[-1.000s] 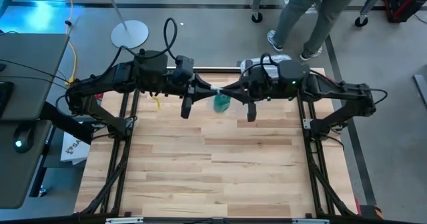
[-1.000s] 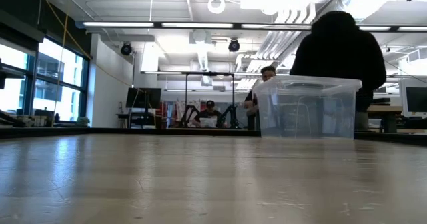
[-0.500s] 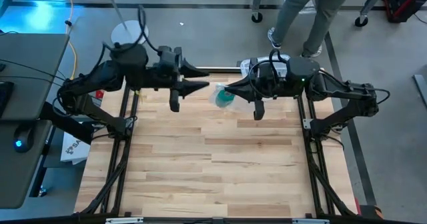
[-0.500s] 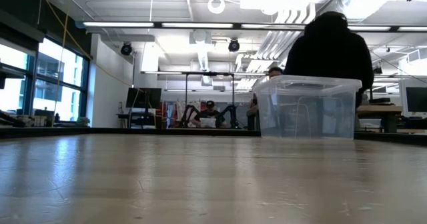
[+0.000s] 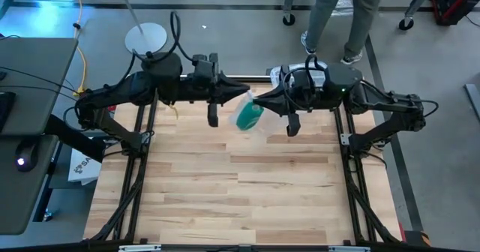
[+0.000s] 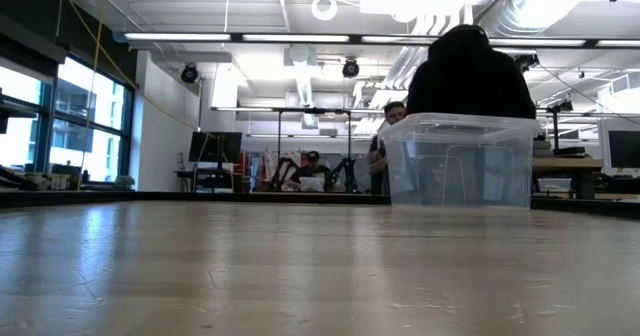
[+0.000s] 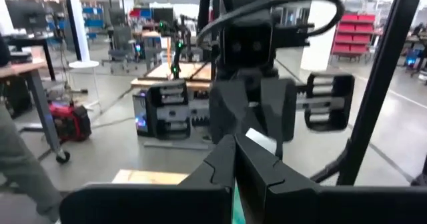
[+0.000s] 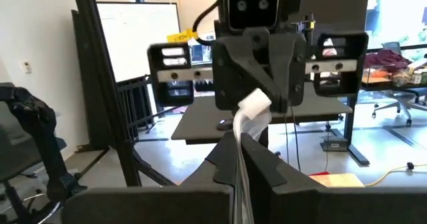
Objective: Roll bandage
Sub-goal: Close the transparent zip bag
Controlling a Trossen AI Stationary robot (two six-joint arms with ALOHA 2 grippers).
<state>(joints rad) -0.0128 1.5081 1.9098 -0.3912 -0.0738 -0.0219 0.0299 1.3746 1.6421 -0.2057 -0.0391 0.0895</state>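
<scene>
A crinkly clear plastic bag (image 5: 249, 115) with the green bandage (image 5: 247, 118) inside hangs in the air over the table's far part. My two arms reach level toward each other and meet at the bag's top. My left gripper (image 5: 244, 96) comes from the table's left and is shut. My right gripper (image 5: 257, 100) comes from the right and is shut too. In the left wrist view a green sliver of the bandage (image 7: 235, 207) shows below the shut fingers. The low view shows neither the arms nor the bag. My left gripper pinches the bag's top edge (image 8: 254, 104) between its two fingers, level, from the table's left. The bag hangs below the fingers, clear of the table. My right gripper pinches a bunched strip of the bag's plastic (image 8: 243, 141) at its top, level, from the table's right. The bag with the bandage hangs tilted below it, lifted clear.
A clear plastic box (image 6: 460, 161) stands at the table's far edge, right of centre (image 5: 289, 73). A person (image 5: 341, 19) walks on the floor beyond that edge. A small white table stands on the floor at the far left. Bare wood (image 5: 240, 184) lies toward the near edge.
My left gripper opened and drew back toward the table's left, then came back to the bag's top and shut on it. Meanwhile the bag stayed hanging from my right gripper; it now hangs a little lower and tilted. The person behind the table has stepped sideways.
</scene>
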